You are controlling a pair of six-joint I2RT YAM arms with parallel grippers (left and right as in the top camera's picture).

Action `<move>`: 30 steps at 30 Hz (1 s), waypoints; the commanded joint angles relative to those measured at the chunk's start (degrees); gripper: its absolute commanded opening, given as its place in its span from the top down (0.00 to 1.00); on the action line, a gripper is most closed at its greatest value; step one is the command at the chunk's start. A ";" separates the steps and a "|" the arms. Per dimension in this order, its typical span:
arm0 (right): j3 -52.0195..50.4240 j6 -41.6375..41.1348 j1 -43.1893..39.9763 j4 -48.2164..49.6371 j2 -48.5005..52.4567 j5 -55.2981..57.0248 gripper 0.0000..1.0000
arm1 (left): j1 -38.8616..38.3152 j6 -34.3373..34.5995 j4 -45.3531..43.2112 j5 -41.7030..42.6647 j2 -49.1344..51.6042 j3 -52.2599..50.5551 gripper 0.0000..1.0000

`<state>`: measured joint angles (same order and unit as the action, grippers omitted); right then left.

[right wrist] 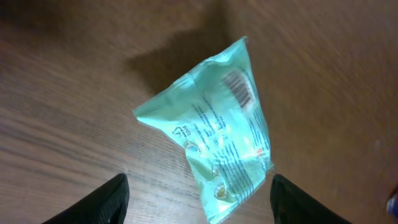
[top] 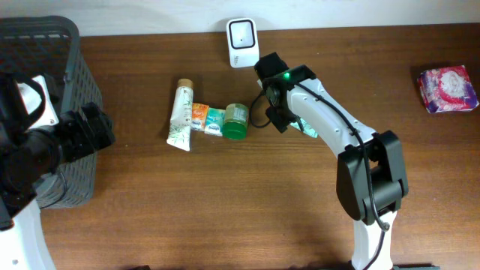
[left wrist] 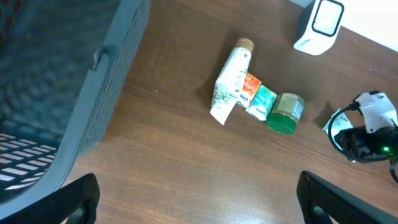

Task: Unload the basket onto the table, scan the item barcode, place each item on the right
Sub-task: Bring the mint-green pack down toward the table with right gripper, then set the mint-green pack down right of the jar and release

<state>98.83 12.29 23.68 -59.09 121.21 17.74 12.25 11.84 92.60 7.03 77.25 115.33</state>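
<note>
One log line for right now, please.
right gripper: open over packet | packet: on table, barcode up | left gripper: open by basket | scanner: at far edge

Worktop point(top: 225, 202): brown wood grain, smooth, low sheen; pouch point(right wrist: 217, 130): mint-green plastic film, glossy, crinkled, printed; basket point(left wrist: 93, 93): grey plastic lattice, matt; scanner point(top: 241, 43): white plastic shell, glossy, dark window; tube point(top: 181, 116): cream plastic, satin, cork-toned cap; jar point(top: 235, 124): green, glossy plastic lid; packet point(top: 448, 88): pink-purple wrap, shiny; right arm point(top: 330, 124): smooth white shells, matt black joints.
</note>
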 commanded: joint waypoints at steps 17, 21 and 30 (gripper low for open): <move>-19.39 3.87 -8.02 24.35 1.03 -1.07 0.69 | 0.28 0.52 0.07 0.00 -0.09 -0.13 0.01; -15.23 -3.58 -8.07 18.69 0.96 -7.48 0.80 | 0.28 0.55 0.07 0.00 -0.09 -0.13 0.01; 1.46 -4.26 -8.09 3.32 1.01 -51.69 0.80 | 0.28 0.55 0.04 0.00 -0.09 -0.13 0.01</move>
<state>97.84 8.93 15.62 -55.40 122.02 -12.05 12.25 11.84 92.58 7.03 77.25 115.33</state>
